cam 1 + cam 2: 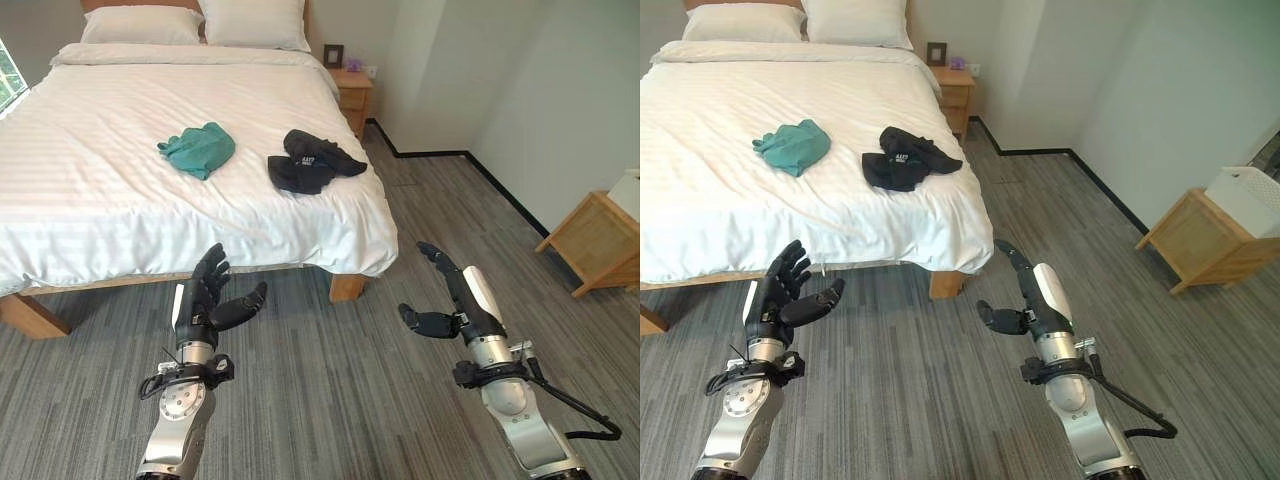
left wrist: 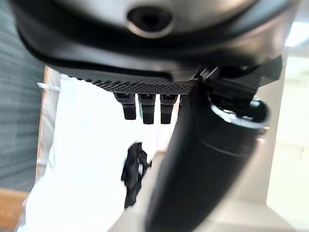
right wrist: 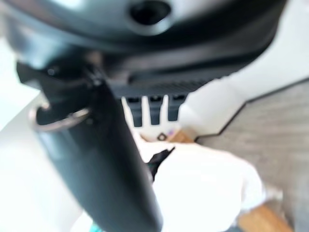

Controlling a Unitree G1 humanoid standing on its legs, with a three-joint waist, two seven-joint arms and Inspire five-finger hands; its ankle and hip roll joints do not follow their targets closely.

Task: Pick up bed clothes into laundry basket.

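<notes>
— Containers?
— White slatted basket (image 1: 1252, 197) at far right, atop a low wooden stand (image 1: 1198, 240) by the wall. Contents hidden.

— Clothes?
— Two on the white bed (image 1: 120, 150). Teal garment (image 1: 198, 149) crumpled mid-mattress. Black garment (image 1: 310, 161) just beside it, nearer the bed's right edge and foot corner. Apart, not touching. Two pillows (image 1: 200, 22) at the headboard. Wooden nightstand (image 1: 352, 92) beyond, with a small frame on top.

— Hands?
— Left hand (image 1: 204, 298) raised over the grey floor (image 1: 330, 400), just short of the mattress foot, fingers straight and spread, thumb out to the side. Empty. Right hand (image 1: 452, 295) held over the floor off the bed's foot corner, fingers extended forward, thumb pointing inward. Empty too.

— Relative to the clothes?
— Both garments well beyond the fingertips, up on the mattress. Teal ahead of the left hand; black between the two hands' lines, closer to the right. Black garment (image 2: 133, 174) also seen past the left fingers in the left wrist view.
</notes>
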